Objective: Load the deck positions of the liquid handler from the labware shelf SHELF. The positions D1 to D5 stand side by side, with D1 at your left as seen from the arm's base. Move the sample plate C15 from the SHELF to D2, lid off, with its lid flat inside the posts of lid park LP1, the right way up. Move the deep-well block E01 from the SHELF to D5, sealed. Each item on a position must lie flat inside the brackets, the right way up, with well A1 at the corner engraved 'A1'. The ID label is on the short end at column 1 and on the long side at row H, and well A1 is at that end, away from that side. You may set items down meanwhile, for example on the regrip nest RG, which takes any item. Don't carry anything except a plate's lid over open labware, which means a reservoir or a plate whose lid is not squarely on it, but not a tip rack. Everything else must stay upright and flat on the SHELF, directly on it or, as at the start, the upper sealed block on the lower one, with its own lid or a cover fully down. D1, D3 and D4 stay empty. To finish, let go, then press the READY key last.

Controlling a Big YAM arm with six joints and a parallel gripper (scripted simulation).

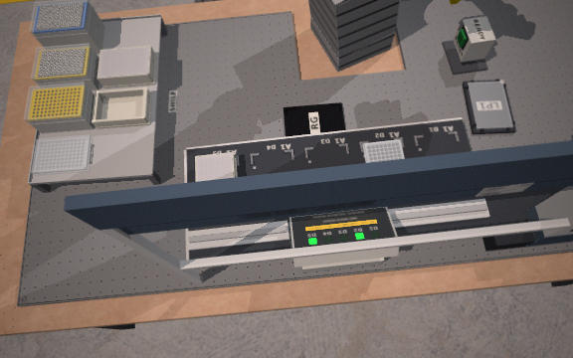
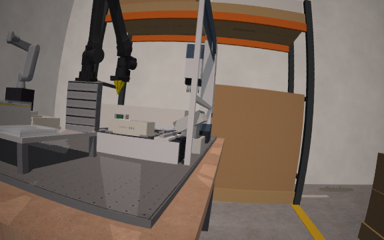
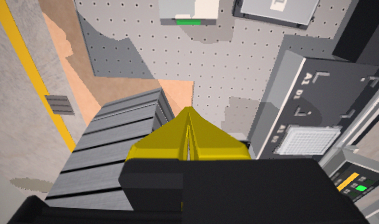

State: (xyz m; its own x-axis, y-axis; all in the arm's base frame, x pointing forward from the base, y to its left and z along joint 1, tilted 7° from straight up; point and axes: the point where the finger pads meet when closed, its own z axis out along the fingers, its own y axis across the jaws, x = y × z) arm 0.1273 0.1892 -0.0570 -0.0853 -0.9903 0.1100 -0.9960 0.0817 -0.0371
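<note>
The sample plate C15 (image 1: 383, 150) (image 3: 307, 140) lies lid off in the D2 brackets, its white wells open. Its grey lid (image 1: 488, 105) (image 3: 277, 10) lies flat in lid park LP1. The white sealed block E01 (image 1: 214, 166) sits at D5, at the left end of the deck in the top view. The READY key (image 1: 476, 37) (image 3: 188, 20) stands on its grey pad, with a green face. My gripper (image 2: 119, 87) (image 3: 188, 112) is shut and empty, its yellow fingers pressed together. It hangs high over the perforated table beside the arm's pedestal (image 1: 353, 30) (image 3: 115, 150). Its fingertips just show at the top edge of the top view.
The SHELF (image 1: 117, 154) at left holds three tip racks, a covered block (image 1: 124, 64), an open reservoir (image 1: 119, 105) and a lidded plate (image 1: 61, 154). The black regrip nest RG (image 1: 313, 120) is empty. The blue gantry beam (image 1: 316, 184) crosses the deck; its status panel (image 1: 341, 229) shows two green lights.
</note>
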